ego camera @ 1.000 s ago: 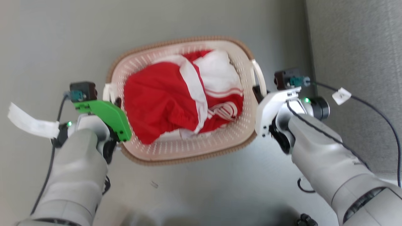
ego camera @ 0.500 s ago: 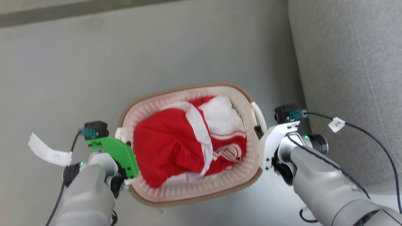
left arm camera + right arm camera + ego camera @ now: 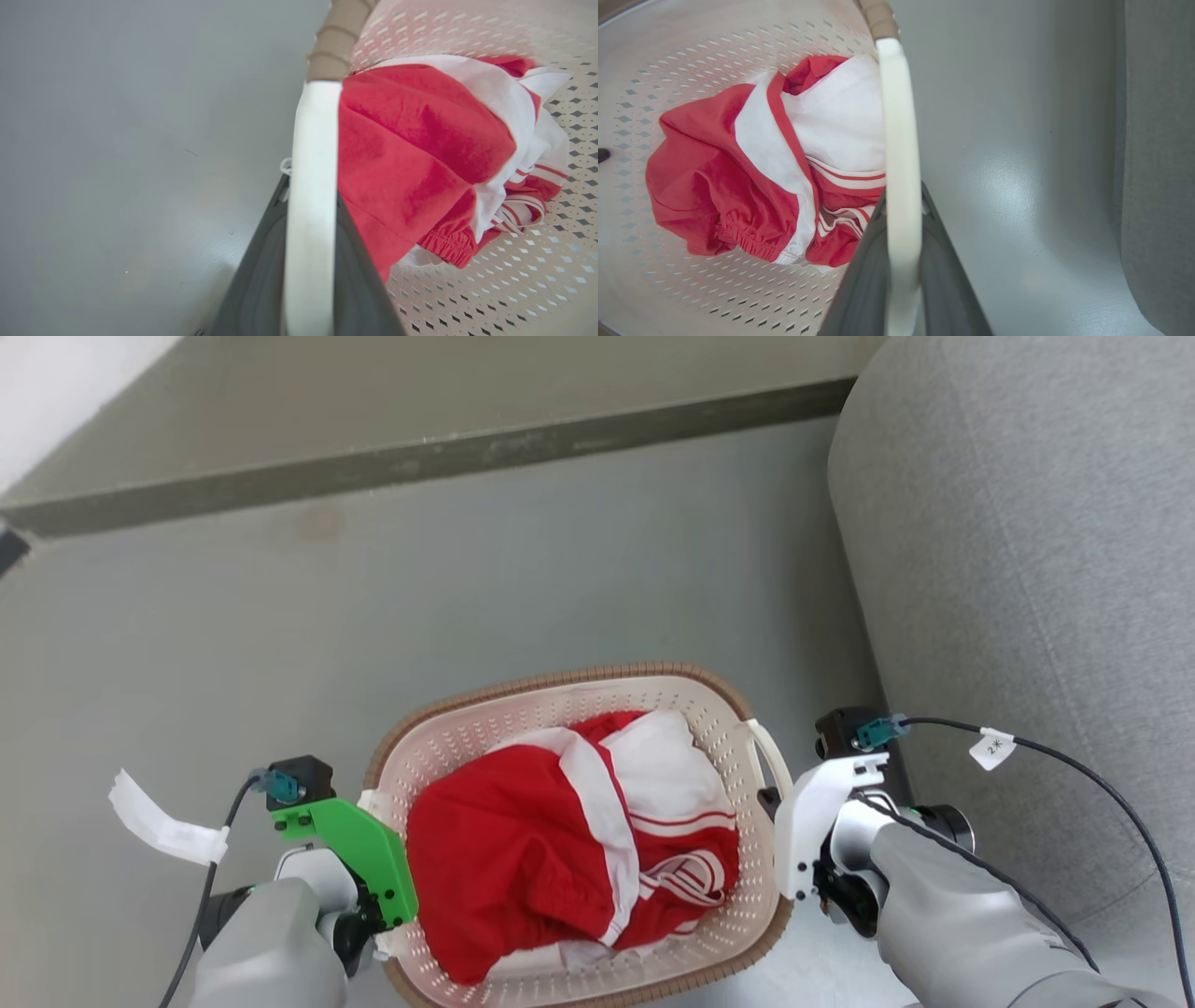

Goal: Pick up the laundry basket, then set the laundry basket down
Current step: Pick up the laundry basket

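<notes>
- The laundry basket (image 3: 597, 670) is in the lower middle of the head view, and the bottom of the frame cuts off its near edge. Grey floor (image 3: 373, 597) lies around it.
- It hangs clear of the floor.
- Red-and-white clothing (image 3: 523, 868) is heaped inside, with the cream perforated walls showing around it.
- The left end effector (image 3: 373, 919) is at the lower left of the head view, against the basket's side and partly under a green bracket (image 3: 359, 859).
- In the left wrist view its dark fingers (image 3: 261, 261) are clamped on the left-hand handle (image 3: 313, 140). There is one finger on each side of the white bar, and both touch it.
- The right end effector (image 3: 770, 800) is at the lower right of the head view, at the basket's opposite side.
- In the right wrist view its fingers (image 3: 943, 270) are clamped on the right-hand handle (image 3: 899, 116) in the same way.
- A grey upholstered seat (image 3: 1027, 569) takes up the right of the head view, just beside the right end effector.
- A dark cable with a white tag (image 3: 991, 747) arcs over the seat.
</notes>
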